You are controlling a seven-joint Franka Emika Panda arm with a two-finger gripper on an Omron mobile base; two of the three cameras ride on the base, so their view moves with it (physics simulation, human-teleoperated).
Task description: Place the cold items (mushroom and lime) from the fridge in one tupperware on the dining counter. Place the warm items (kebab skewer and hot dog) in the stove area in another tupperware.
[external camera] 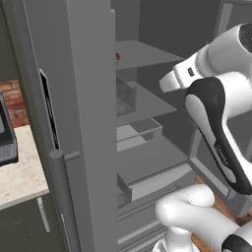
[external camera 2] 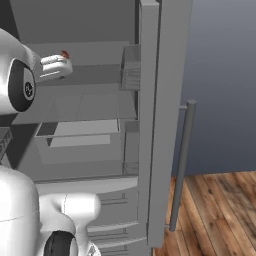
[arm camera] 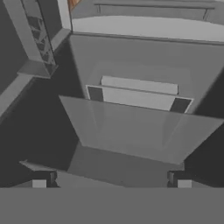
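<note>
We're inside the open fridge (external camera: 142,128), jaws wide and empty; small reddish item (external camera: 117,58) sits on the upper shelf (external camera: 147,54), above us.

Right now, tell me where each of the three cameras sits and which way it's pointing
Left base view: behind the arm on its left, looking forward into the open fridge past the left door; the white arm rises at lower right.
Right base view: behind the arm on its right, facing the same fridge past the right door; the arm fills the lower left.
Hand view: on the hand, looking along the claw at the glass shelves and a drawer.
Both base views share the fridge shelves and a small red item on the top shelf.
</note>
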